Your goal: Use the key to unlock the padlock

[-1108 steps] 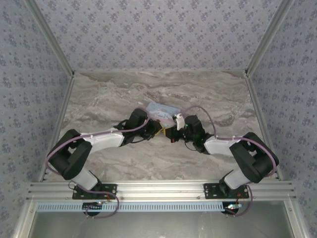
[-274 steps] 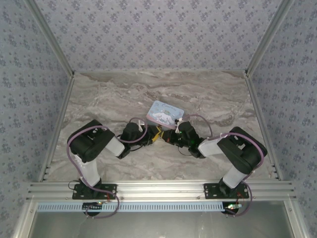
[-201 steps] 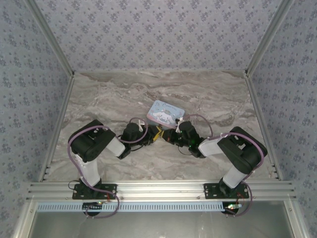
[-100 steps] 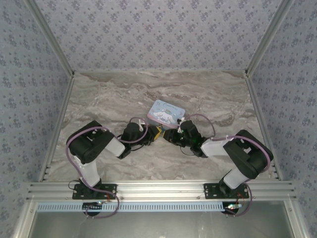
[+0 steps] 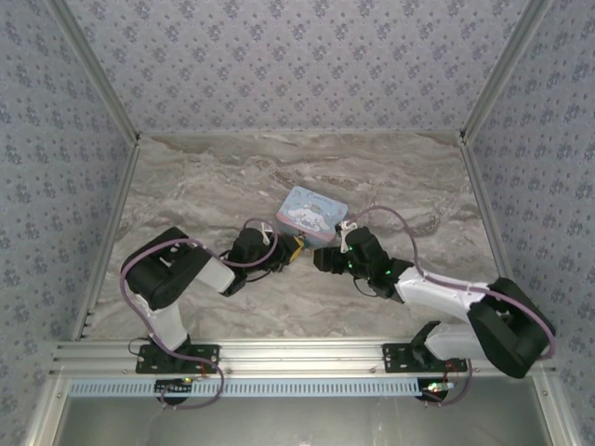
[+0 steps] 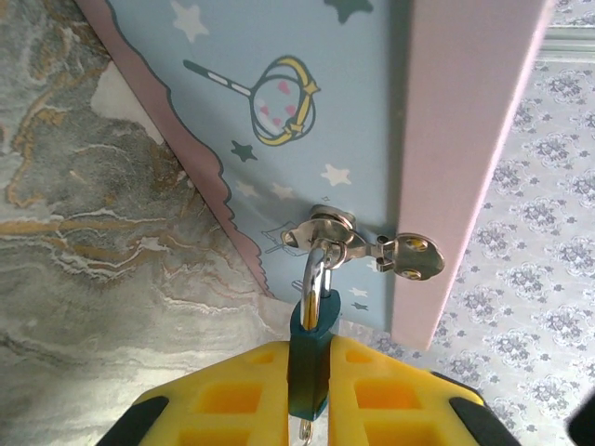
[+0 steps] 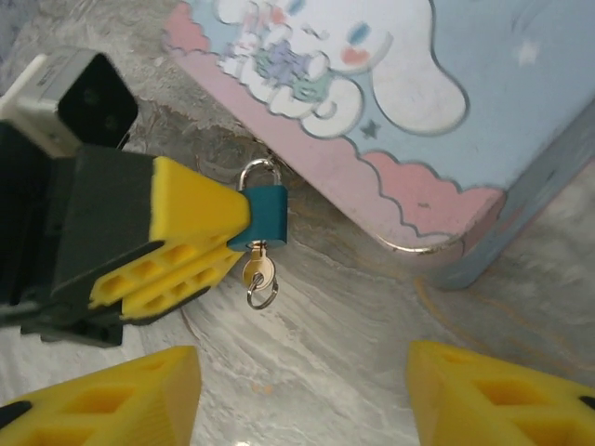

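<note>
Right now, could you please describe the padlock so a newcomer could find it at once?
On the marble table sits a pastel-blue cartoon tin, and the padlock is hooked by its thin metal shackle to the clasp on the tin's edge. It is the tiny teal block pinched between the yellow fingers of the left gripper, with a small key sticking out of its base.

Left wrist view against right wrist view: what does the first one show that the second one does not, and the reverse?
Left wrist, not right wrist: the metal hasp on the tin, with the shackle passing through it. Right wrist, not left wrist: the key seen whole with its ring, the white cartoon character and the open right gripper. Both: the blue padlock clamped by the left gripper, the tin, and the marble table.
</note>
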`<state>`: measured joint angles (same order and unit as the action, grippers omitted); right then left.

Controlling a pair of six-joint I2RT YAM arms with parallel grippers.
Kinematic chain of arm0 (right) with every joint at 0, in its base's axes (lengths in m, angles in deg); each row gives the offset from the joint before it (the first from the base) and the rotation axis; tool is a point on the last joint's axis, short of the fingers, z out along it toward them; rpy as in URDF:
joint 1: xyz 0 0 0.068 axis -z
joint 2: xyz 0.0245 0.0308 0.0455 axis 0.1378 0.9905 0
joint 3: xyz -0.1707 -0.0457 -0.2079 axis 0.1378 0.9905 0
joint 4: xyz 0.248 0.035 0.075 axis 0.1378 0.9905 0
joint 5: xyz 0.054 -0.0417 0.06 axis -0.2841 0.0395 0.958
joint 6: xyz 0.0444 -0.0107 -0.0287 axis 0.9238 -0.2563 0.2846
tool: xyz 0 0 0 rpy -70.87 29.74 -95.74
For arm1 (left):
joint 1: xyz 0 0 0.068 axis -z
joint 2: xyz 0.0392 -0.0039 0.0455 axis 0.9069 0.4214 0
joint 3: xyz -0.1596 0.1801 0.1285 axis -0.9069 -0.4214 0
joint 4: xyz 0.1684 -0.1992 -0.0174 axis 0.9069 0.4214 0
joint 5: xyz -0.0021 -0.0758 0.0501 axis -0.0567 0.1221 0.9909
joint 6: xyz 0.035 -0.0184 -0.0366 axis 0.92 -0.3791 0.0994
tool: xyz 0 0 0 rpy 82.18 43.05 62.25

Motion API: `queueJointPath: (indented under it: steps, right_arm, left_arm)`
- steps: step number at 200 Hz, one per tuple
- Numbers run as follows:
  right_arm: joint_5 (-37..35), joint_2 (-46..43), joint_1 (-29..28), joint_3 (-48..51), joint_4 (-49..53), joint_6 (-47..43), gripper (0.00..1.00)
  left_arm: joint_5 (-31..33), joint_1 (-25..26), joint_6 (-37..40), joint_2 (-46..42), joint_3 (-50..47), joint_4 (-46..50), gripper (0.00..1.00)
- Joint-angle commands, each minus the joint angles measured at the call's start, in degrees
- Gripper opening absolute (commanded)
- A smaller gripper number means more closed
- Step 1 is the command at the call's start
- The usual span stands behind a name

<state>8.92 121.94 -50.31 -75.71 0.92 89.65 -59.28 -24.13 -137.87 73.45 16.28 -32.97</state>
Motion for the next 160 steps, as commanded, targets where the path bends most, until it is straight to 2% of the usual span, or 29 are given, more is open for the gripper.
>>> queueJointPath:
  steps: [1,24,35,58,83,116,160]
  right_arm:
    - [-6.0,-4.9,-1.2,-1.0,5.6,-12.7,0.72]
    - [-9.3,-9.7,-2.4,0.4,4.6,-18.3,0.87]
    - [-10.8,-12.9,-3.1,1.6,3.5,-20.2,1.00]
    - [-12.8,-20.3,-4.5,5.6,-1.4,-23.8,1.00]
    - [-14.5,-24.5,-6.2,5.9,0.9,-29.8,1.00]
    - [-21.1,-24.8,-12.1,6.7,1.2,-42.2,1.00]
    - [-28.9,-22.7,-19.2,11.5,-8.2,-61.6,0.99]
  left_arm:
    - [0.8,0.4,1.7,-1.9,1.3,1.4,0.14]
    - [1.0,0.5,1.7,-2.1,1.4,1.6,0.13]
    - [1.0,0.6,1.6,-2.2,1.5,1.6,0.12]
    - [1.2,0.6,1.6,-2.5,1.7,2.2,0.11]
    - [1.2,0.7,1.8,-2.8,2.0,3.0,0.11]
    - [1.4,0.8,1.6,-3.0,2.2,3.2,0.11]
    - [1.9,1.2,1.3,-3.3,2.3,3.5,0.10]
